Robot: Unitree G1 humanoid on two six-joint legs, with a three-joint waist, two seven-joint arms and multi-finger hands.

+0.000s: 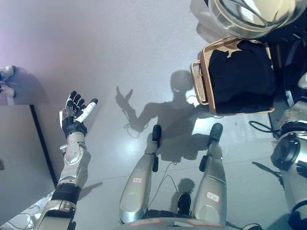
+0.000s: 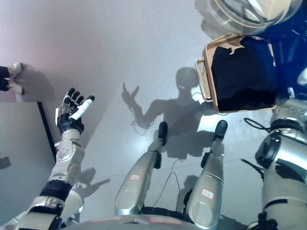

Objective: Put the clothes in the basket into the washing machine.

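Left hand (image 1: 76, 115) spread open, well apart from basket (image 1: 203, 79).

Clothes (image 1: 242, 76) in basket (image 1: 203, 76), just before washing machine door (image 1: 249, 17).

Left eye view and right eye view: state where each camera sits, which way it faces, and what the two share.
Left eye view: on the robot's head, facing down at the floor; the left robot hand shows open, raised at the left.
Right eye view: same head, slightly to the side, also facing down; the right robot hand is at the right edge.
Shared: the basket holding dark clothes, and the washing machine door at the upper right.
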